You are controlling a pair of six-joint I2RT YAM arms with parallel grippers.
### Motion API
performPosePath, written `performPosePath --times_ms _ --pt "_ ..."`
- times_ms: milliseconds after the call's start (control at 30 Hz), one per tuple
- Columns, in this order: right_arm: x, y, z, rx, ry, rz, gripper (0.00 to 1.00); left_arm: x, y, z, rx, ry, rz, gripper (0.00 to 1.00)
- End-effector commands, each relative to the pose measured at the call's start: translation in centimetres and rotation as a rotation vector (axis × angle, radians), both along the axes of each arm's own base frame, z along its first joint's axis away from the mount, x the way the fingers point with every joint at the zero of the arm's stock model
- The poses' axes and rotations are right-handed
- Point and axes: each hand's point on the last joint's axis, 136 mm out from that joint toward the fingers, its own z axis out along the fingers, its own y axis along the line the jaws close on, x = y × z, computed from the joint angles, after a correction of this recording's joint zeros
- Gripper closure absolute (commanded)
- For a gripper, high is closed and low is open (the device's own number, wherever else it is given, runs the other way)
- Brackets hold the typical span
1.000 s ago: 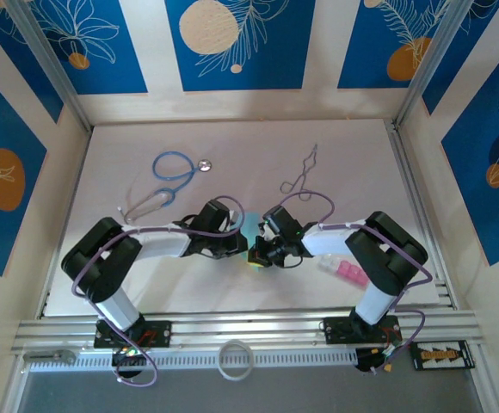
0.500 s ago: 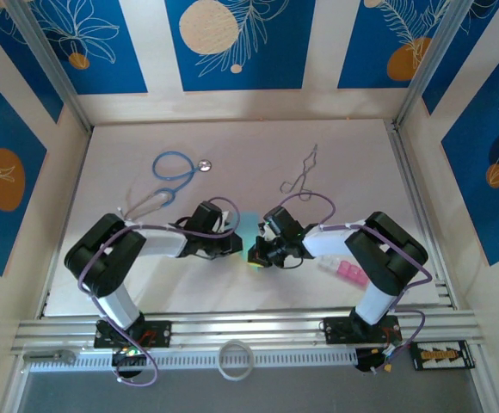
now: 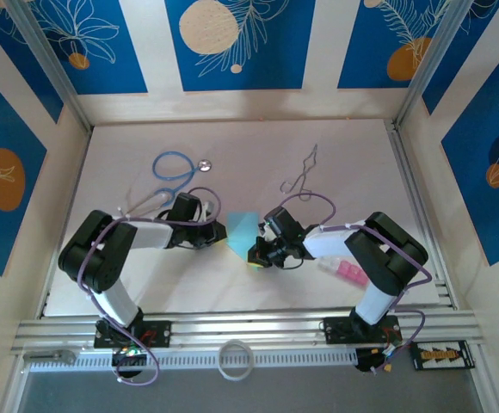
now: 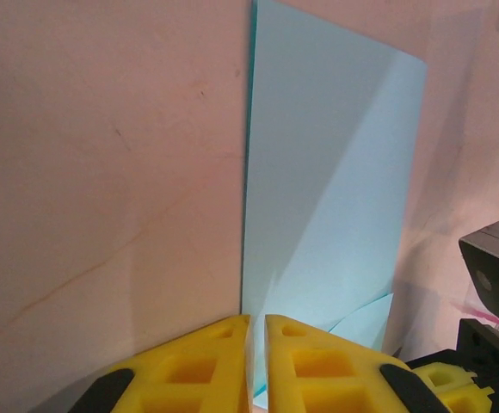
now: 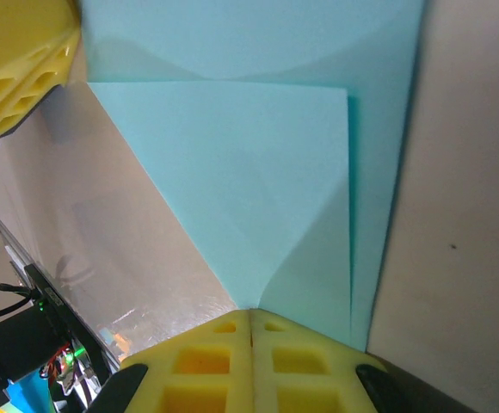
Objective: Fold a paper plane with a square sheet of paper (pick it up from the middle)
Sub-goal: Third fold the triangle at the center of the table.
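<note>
The square sheet of paper (image 3: 243, 228) is light turquoise and lies between my two grippers, folded into layers with a long straight edge (image 4: 327, 172) and a diagonal flap (image 5: 232, 172). My right gripper (image 3: 256, 254) pinches its near corner, the yellow jaws pressed together on the paper (image 5: 250, 311). My left gripper (image 3: 220, 237) sits at the sheet's left edge. Its jaws (image 4: 257, 320) stand a narrow slit apart, with the paper's edge running into the slit. One left finger (image 5: 17, 69) shows at the sheet's far corner.
A blue-tubed stethoscope (image 3: 174, 168) lies at the back left and a metal tool with finger rings at the back, right of the middle. Pink and clear blocks (image 3: 346, 271) sit by the right arm. A white ring (image 3: 235, 357) rests on the front rail.
My left gripper has slid left off the sheet and its jaws have parted slightly. More of the turquoise paper shows between the grippers. The right gripper has stayed put, still shut.
</note>
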Motion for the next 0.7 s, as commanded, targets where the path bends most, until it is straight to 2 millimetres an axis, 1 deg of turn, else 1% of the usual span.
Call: performPosePath --times_ms 0,67,133,200,233,267,300,367,433,533,667 --pt "-1.9 -1.6 -2.0 -0.089 0.074 0.008 1.0 0.4 2.0 -0.3 0.063 -0.023 0.032 0.85" --pt "-1.4 -0.9 -0.9 -0.057 0.045 0.02 0.98 0.8 1.9 0.9 0.059 -0.047 0.031 0.84" --pt "-0.8 0.2 1.3 0.002 -0.004 0.051 0.9 1.1 1.8 2.2 0.052 -0.073 0.031 0.83" --pt "-0.2 0.8 3.5 0.028 -0.067 0.069 0.81 1.4 1.7 3.2 0.046 -0.096 0.028 0.82" --pt "0.1 0.6 4.4 0.02 -0.098 0.071 0.78 1.5 1.6 3.8 0.041 -0.109 0.024 0.81" --pt "0.7 0.0 4.9 -0.015 -0.128 0.053 0.75 1.6 1.5 4.2 0.038 -0.117 0.017 0.8" --pt "1.1 -0.9 4.9 -0.066 -0.138 0.023 0.73 1.6 1.4 4.6 0.032 -0.128 0.007 0.77" --pt "2.2 -3.0 4.4 -0.151 -0.138 -0.032 0.73 1.5 1.5 4.7 0.04 -0.131 0.005 0.69" --pt "3.0 -4.2 4.1 -0.171 -0.132 -0.057 0.71 1.2 1.7 4.5 0.051 -0.125 -0.002 0.66" --pt "3.5 -4.7 4.0 -0.183 -0.132 -0.071 0.68 0.7 1.6 4.1 0.041 -0.103 -0.011 0.64" --pt "3.8 -4.2 3.4 -0.189 -0.112 -0.057 0.67 0.4 1.4 3.7 0.025 -0.085 -0.014 0.63"
